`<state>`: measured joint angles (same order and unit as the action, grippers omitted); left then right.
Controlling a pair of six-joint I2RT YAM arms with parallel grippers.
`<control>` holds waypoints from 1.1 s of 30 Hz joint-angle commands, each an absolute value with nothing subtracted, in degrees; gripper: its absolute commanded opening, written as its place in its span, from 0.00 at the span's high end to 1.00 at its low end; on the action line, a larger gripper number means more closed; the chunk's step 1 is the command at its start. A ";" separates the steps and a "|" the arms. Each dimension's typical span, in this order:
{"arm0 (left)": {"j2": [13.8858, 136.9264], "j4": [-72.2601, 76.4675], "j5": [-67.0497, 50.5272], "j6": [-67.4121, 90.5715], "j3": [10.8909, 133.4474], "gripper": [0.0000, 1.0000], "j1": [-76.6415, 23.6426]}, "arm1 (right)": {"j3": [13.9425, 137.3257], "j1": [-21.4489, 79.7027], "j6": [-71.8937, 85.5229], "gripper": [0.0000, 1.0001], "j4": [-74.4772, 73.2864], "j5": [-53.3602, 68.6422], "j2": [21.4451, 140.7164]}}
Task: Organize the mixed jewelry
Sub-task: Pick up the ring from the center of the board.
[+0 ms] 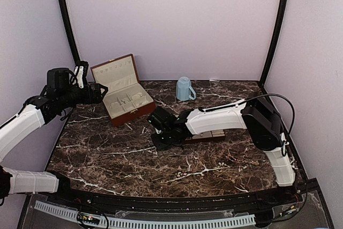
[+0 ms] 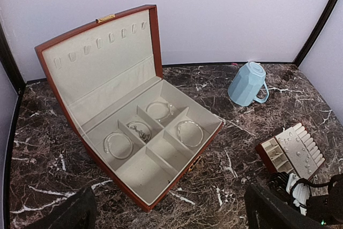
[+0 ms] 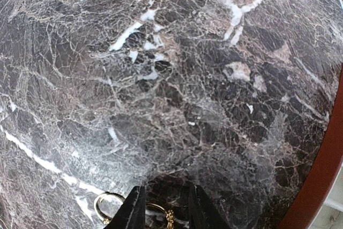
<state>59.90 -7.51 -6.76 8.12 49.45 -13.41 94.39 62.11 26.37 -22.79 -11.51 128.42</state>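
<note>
straddling looped gold chain (image 3: 169, 217) on veined marble (image 3: 177, 79), right tool (image 3: 165, 188) with unclear grip, left tool (image 2: 170, 187) wide apart

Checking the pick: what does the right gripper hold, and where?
Right gripper straddles a gold piece at the link beside its ring; grip cannot be told.

Open reddish-brown cream-lined box (image 1: 124, 97) blocks far left, pale blue faceted mug (image 1: 185, 89) far centre; white right arm (image 1: 220, 119) and black right gripper (image 1: 161, 141) span the middle above flat cream slotted tray (image 2: 297, 148); near dark veined marble tabletop (image 1: 134, 167) passable.
</note>
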 commanded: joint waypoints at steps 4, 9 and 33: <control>58.55 -8.61 -6.47 7.41 49.20 0.01 -13.62 | 92.36 62.56 28.31 0.71 -21.96 -9.37 125.86; 58.54 -8.70 -6.47 7.38 49.22 0.01 -13.62 | 91.61 62.58 28.83 0.71 -20.89 -8.92 124.72; 58.91 -8.79 -6.13 7.37 49.22 0.01 -13.62 | 90.61 62.58 26.18 0.84 -21.90 -12.34 124.97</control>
